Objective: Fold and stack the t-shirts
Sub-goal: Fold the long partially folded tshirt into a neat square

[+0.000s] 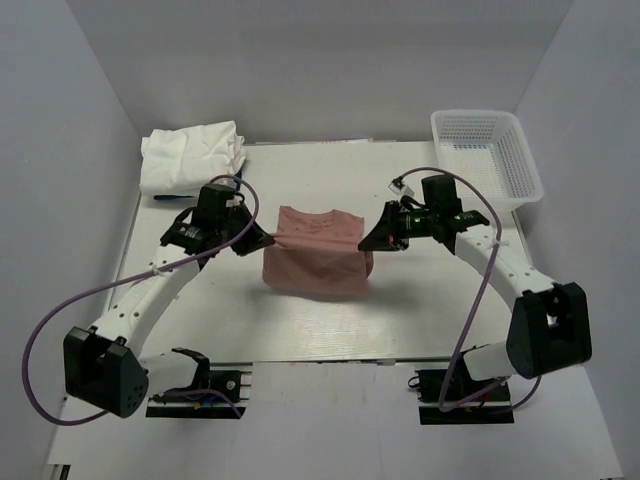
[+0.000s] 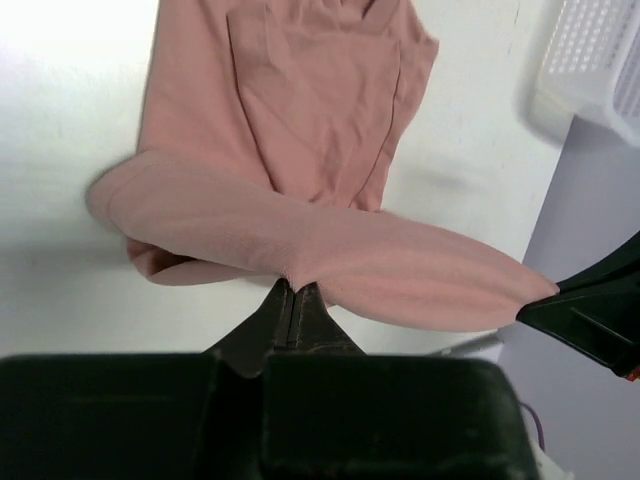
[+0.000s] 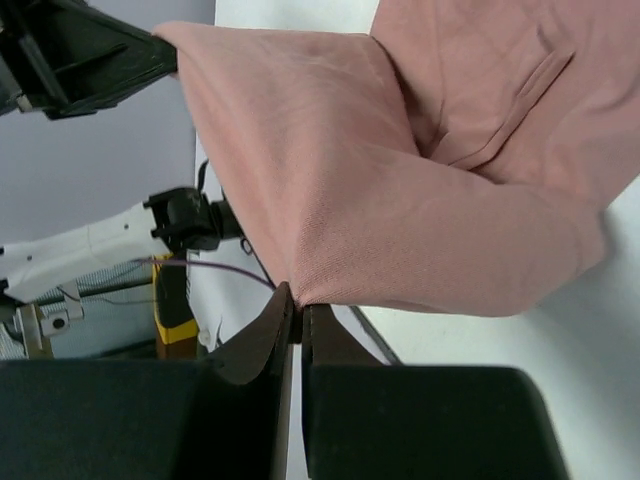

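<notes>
The pink t-shirt (image 1: 318, 255) sits at the middle of the table (image 1: 300, 335). Its far part, collar side, lies flat, while a doubled fold of it is raised off the surface and stretched between the two grippers. The left gripper (image 1: 268, 240) is clenched on the fold's left edge; its wrist view shows the fingers pressed together with cloth pinched at their tips. The right gripper (image 1: 366, 243) grasps the right edge the same way, fingers closed tight on a corner of the fabric. Between the two pinch points the fold sags a little, and its lower edge hangs toward the near side.

Bare table stretches from the shirt toward the arm bases and out to both sides. A rumpled pile of white t-shirts (image 1: 192, 158) lies at the far left corner, well apart from the pink one. A white mesh basket (image 1: 488, 150) stands at the far right corner, beyond the right arm.
</notes>
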Motion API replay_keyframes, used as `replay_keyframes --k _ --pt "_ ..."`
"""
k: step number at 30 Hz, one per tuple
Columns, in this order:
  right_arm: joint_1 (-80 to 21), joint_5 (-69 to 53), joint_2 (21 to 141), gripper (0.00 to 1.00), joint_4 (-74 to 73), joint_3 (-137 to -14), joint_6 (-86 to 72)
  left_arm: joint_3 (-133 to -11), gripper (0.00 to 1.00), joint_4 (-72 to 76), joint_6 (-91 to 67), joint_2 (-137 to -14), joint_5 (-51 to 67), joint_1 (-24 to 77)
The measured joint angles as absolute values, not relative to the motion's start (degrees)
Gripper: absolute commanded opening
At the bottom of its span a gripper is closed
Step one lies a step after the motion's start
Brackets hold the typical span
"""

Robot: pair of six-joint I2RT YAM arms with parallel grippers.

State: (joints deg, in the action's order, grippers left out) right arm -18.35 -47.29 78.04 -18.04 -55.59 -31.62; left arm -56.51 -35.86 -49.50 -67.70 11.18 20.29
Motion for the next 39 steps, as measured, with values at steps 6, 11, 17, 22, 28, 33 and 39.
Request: replay_keyframes --k 6,11,17,22,28,33,39 --pt "-17.28 -47.07 86.0 0.0 -15.44 -62.67 -33.06 -62.96 0.0 -33.78 -47.88 -78.22 9.37 19.9" --pt "-16.4 -47.2 92.2 0.0 -13.32 -67.9 -33.78 -67.48 0.0 -33.1 -46.78 -86.04 7.6 18.81" --pt "-15.35 -47.68 101.86 0.0 -11.86 -74.3 -34.3 -74.5 0.0 -31.66 -46.02 -92.62 6.13 16.25" --pt "-14.22 -47.72 111.68 0.0 -10.87 -83.05 -35.46 -80.53 0.0 -29.82 -45.87 -102.72 6.28 14.24" --pt "-13.3 -45.34 125.8 0.9 -10.81 -97.38 -37.15 -93.51 0.52 -30.81 -44.73 -118.72 6.24 12.56" --pt "-13.08 -37.65 131.76 0.9 -17.15 -109.12 -32.88 -100.01 1.0 -31.92 -43.03 -123.39 6.96 11.6" --pt "-13.69 -33.76 122.56 0.9 -20.36 -103.39 -27.97 -98.52 1.0 -30.85 -40.4 -118.48 8.29 12.16"
